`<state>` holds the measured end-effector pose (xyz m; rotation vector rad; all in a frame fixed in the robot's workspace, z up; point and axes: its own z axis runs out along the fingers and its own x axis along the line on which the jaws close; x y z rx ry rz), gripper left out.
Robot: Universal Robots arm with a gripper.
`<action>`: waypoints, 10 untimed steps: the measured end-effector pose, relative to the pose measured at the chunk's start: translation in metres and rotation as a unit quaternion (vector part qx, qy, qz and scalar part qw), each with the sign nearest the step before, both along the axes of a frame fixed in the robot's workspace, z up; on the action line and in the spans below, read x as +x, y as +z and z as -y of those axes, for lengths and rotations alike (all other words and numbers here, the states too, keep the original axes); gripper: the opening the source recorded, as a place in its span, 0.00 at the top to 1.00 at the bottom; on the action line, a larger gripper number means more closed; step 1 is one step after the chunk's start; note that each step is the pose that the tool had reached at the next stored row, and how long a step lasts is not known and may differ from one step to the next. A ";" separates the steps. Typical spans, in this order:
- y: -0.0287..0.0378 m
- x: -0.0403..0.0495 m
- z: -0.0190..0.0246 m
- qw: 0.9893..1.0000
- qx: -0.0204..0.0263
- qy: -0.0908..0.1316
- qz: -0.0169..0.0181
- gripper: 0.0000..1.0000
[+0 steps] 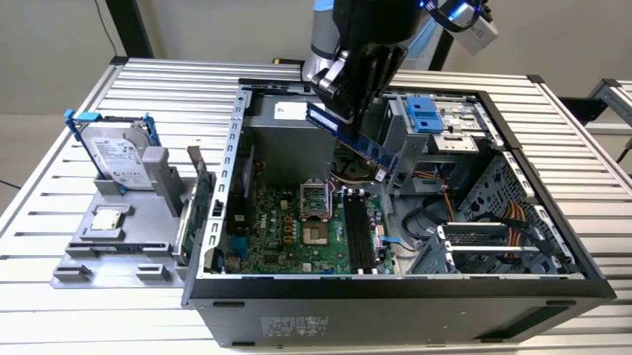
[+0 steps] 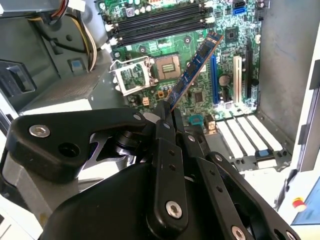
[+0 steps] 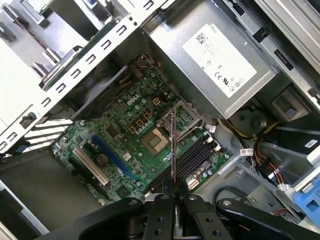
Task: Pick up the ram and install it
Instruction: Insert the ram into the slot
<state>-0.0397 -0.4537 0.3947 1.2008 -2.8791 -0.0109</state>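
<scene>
My gripper (image 1: 348, 118) is shut on the ram (image 1: 360, 144), a narrow blue stick with small black chips. It hangs tilted in the air above the open computer case, over the back part of the green motherboard (image 1: 291, 229). In the second wrist view the ram (image 2: 195, 67) juts out from the black fingers (image 2: 164, 131) over the board, beside the CPU socket (image 2: 167, 65). The long black memory slots (image 2: 160, 25) lie past the socket and hold nothing. In the first wrist view the ram (image 3: 172, 145) shows edge-on, reaching toward the slots (image 3: 190, 160).
The case's metal walls (image 1: 237, 148) ring the board, with a silver power supply (image 3: 220, 60) and cable bundles (image 1: 493, 214) inside. On the exterior view's left, a grey fixture (image 1: 109, 248) holds a hard drive (image 1: 117, 151), and a green card (image 1: 203, 200) stands upright.
</scene>
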 end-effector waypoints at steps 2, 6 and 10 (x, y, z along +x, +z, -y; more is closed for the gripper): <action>0.0000 0.0000 0.0000 1.000 0.000 -0.007 0.000 1.00; 0.0000 0.0000 0.0000 1.000 0.000 -0.020 0.000 1.00; 0.0000 0.0000 0.0000 1.000 0.000 -0.031 0.000 1.00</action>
